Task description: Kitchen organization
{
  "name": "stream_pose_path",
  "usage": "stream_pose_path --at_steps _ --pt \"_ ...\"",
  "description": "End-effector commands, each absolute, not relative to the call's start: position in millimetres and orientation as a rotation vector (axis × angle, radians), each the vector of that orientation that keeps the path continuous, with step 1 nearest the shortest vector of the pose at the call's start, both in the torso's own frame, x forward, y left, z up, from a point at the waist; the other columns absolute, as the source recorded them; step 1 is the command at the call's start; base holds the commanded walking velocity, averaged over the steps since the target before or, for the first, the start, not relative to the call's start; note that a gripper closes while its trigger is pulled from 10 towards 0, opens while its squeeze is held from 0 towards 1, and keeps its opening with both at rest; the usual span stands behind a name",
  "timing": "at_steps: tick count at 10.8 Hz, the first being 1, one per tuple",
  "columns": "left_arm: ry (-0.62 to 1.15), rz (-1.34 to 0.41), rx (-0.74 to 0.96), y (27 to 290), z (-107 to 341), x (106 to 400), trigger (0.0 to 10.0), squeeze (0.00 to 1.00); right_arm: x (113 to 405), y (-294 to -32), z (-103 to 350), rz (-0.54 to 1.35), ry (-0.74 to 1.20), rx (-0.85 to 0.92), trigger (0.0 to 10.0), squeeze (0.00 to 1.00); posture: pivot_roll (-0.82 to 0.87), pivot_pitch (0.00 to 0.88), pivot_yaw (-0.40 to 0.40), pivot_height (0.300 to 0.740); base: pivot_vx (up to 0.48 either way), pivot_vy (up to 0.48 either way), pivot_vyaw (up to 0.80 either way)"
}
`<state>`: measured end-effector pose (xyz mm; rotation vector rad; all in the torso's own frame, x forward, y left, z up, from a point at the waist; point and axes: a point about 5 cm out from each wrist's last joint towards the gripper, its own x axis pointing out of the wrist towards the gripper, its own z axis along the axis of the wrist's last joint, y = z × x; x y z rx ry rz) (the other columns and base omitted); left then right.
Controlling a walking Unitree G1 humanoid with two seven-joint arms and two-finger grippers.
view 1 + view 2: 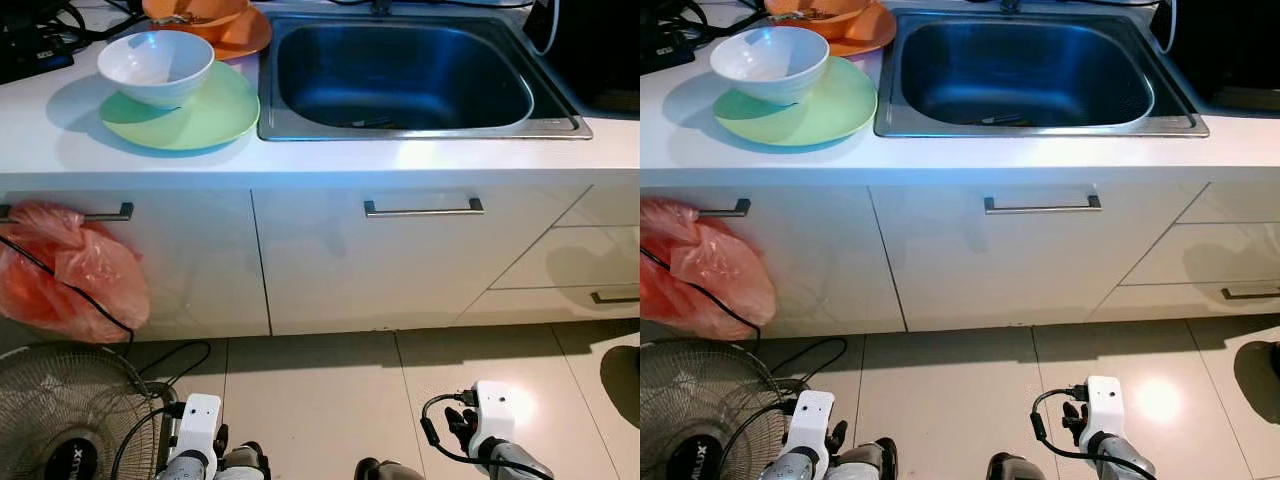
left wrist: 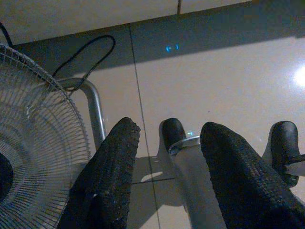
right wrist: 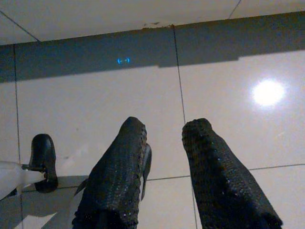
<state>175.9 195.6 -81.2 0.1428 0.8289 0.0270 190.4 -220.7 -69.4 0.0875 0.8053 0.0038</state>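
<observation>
A white bowl (image 1: 157,65) sits on a light green plate (image 1: 190,115) at the left of the white counter (image 1: 330,155). Behind them an orange bowl (image 1: 195,10) rests on an orange plate (image 1: 245,38). To their right is a steel sink (image 1: 400,75) with a small dark item on its bottom. Both arms hang low over the floor. My left gripper (image 2: 167,138) is open with nothing between its fingers. My right gripper (image 3: 164,131) is open too, pointing at bare tiles.
White cabinet doors with bar handles (image 1: 423,208) run under the counter, drawers at the right. A red plastic bag (image 1: 65,270) hangs from the left handle. A floor fan (image 1: 60,420) with a black cable stands at the lower left. Black cables lie at the counter's back left.
</observation>
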Motion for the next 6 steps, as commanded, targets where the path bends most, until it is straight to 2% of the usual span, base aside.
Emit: stream_pose_path --at_steps 1,5,6 --pt "0.856 0.045 0.130 195.0 -84.8 169.4 10.0 0.00 183.9 -225.6 -72.3 0.007 0.844 0.066 10.0 0.00 0.10 0.190 -0.041 0.740 0.000 0.000 0.43" --pt "0.867 0.043 0.129 194.5 -86.1 166.9 10.0 0.00 184.0 -225.9 -72.3 -0.006 0.841 0.063 10.0 0.00 0.10 0.194 -0.038 0.740 0.000 0.000 0.73" --pt "0.865 0.044 0.129 195.1 -85.9 167.1 10.0 0.00 183.3 -225.8 -72.7 -0.012 0.843 0.070 10.0 0.00 0.10 0.194 -0.037 0.740 0.000 0.000 0.00"
